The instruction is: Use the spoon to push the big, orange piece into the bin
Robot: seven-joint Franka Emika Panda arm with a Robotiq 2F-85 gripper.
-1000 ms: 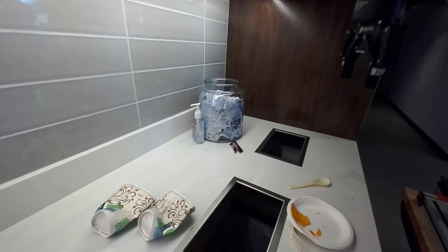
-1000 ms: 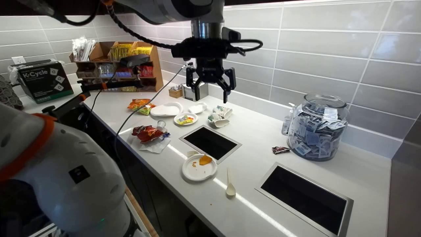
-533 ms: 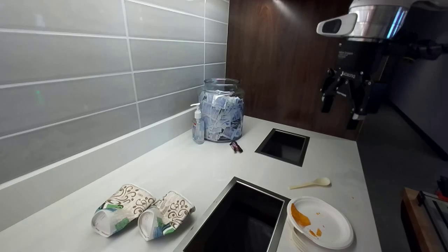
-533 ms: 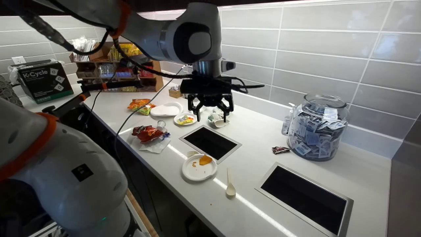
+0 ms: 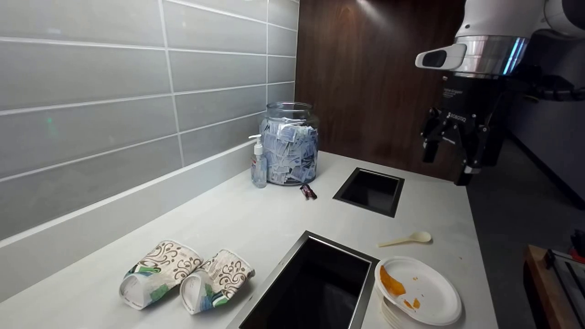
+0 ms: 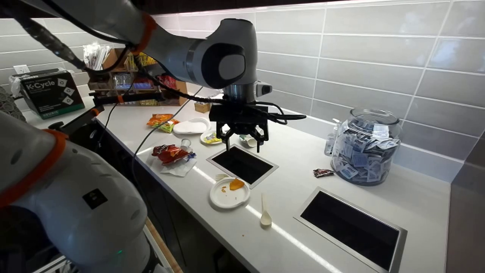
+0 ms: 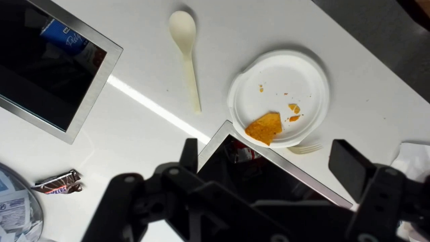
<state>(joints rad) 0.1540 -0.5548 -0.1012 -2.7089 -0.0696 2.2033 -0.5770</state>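
Observation:
The spoon [image 5: 404,239] is pale beige and lies flat on the counter in both exterior views and in the wrist view [image 7: 186,57]. The big, orange piece [image 7: 265,128] is chip-like and rests on the rim side of a white plate [image 7: 278,84], among small crumbs. The bin [image 7: 302,175] is a black rectangular opening with a metal rim; the plate's edge overlaps that rim. The bin also shows in an exterior view [image 6: 266,176]. My gripper [image 7: 268,159] is open and empty, above the counter, apart from spoon and plate; it shows in both exterior views [image 5: 445,169] [image 6: 243,148].
Another black opening [image 7: 92,97] lies on the spoon's far side. A glass jar of packets [image 5: 290,151], a sanitizer bottle [image 5: 259,169] and a candy wrapper [image 6: 323,173] stand near the wall. Two crumpled cups [image 5: 219,281] lie beside the bin. A fork [image 7: 305,148] lies partly under the plate.
My gripper has come down toward the counter in both exterior views and stays open. The spoon, plate and orange piece have not moved.

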